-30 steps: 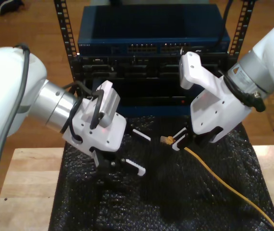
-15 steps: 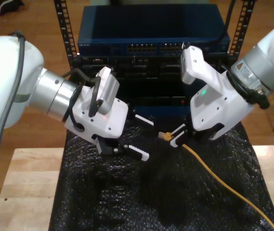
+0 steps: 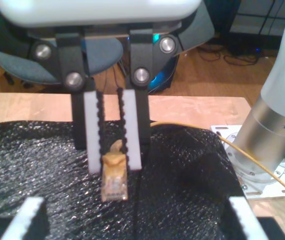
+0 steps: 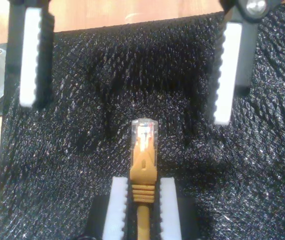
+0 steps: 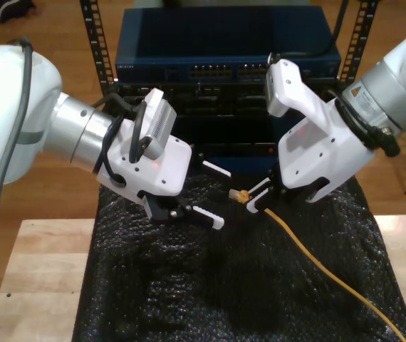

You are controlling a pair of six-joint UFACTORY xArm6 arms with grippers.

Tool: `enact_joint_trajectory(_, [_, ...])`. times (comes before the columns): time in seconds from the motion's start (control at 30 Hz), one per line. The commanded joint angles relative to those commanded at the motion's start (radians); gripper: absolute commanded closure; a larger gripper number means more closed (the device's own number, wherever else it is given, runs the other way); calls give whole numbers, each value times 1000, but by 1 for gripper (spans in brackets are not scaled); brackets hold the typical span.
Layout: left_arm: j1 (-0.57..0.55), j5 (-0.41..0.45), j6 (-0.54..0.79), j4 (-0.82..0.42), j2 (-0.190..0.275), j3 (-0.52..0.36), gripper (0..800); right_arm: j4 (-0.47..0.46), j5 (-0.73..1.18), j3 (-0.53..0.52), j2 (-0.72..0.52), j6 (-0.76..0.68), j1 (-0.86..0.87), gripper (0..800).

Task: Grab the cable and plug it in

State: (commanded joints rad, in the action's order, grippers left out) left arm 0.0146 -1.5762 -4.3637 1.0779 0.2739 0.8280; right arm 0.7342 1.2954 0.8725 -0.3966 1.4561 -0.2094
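The orange-yellow cable [image 5: 317, 263] trails from the exterior view's lower right up to my second gripper [image 5: 258, 201], which is shut on it just behind the clear plug [image 5: 240, 195]. In the second wrist view the plug [image 4: 143, 135] sticks out beyond my second gripper [image 4: 141, 184], pointing into the gap of my first gripper [image 4: 126, 111]. My first gripper [image 5: 224, 198] is open, on the exterior view's left, facing the plug without touching it. In the first wrist view my first gripper [image 3: 137, 220] has its fingers wide apart. Ahead of it my second gripper [image 3: 112, 162] holds the plug [image 3: 114, 182].
A black bubble-wrap mat [image 5: 189, 285] covers the wooden table [image 5: 39, 285]. Behind it stands a rack with a blue network switch [image 5: 224, 53] and its row of ports [image 5: 238, 71]. An arm's base [image 3: 265, 135] stands at the table's edge.
My first gripper has risen and moved closer to the plug. My second gripper has lifted the plug slightly and shifted it toward the exterior view's left.
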Motion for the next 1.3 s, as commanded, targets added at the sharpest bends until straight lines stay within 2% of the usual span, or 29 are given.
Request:
enact_joint_trajectory(0.67, [3, 2, -2, 14, 0, -8, 318, 25, 0, -5, 3, 0, -3, 794])
enact_joint_trajectory(0.9, [15, 3, 5, 15, 0, -20, 376, 25, 2, -6, 3, -2, -3, 794])
enact_joint_trajectory(1.3, [31, 0, 11, 54, 0, -20, 395, 25, 2, -6, 3, -2, -5, 794])
